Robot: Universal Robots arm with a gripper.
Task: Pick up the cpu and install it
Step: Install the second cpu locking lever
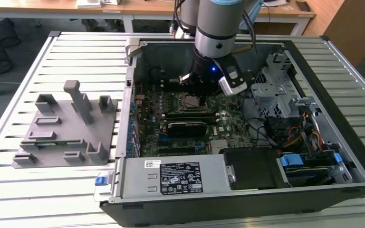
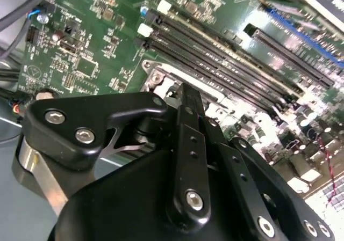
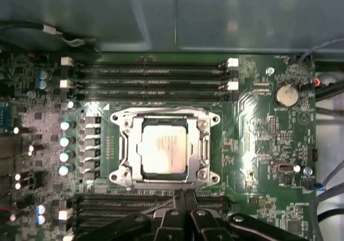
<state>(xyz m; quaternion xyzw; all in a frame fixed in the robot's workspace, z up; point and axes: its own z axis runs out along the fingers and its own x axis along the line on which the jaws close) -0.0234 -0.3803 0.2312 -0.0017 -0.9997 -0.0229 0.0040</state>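
My gripper (image 3: 181,198) hangs over the motherboard (image 3: 258,123), fingers pressed together and grasping nothing. The cpu (image 3: 164,152) already sits in its socket frame (image 3: 124,144) — centre of the first wrist view — just beyond my fingertips, between the memory slots (image 3: 145,80).

Silvery-grey cpu (image 3: 164,150), thin darker rim; green motherboard (image 3: 258,123); black gripper (image 3: 183,219); grey ribbed table (image 1: 55,52).

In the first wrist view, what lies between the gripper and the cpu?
The cpu sits in the socket frame. Between it and the gripper lies that frame's near edge.
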